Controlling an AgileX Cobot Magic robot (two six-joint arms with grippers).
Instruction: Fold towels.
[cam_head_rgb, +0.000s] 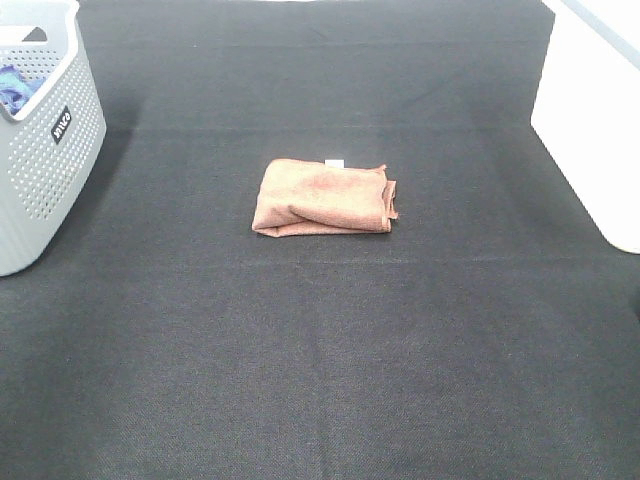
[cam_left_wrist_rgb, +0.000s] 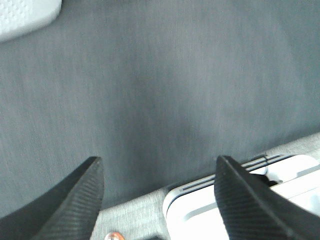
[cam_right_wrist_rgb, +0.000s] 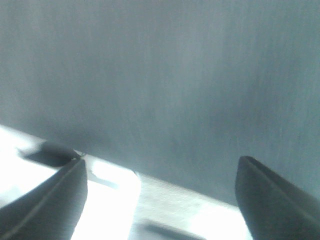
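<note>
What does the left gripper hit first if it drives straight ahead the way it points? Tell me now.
Most likely the dark table mat. The left gripper is open and empty, and bare mat lies beyond its fingers. A pale grey basket sits off to one side, outside that line. Depth is unclear.

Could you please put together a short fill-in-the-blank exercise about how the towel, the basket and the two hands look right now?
1. The brown towel lies ____ into a compact bundle on the black table mat.
2. The grey perforated basket stands to the ____ of the towel in the exterior high view.
3. The left hand and the right hand both have their jaws ____.
4. The small tag at the towel's far edge is ____ in colour.

Missing words: folded; left; open; white
</note>
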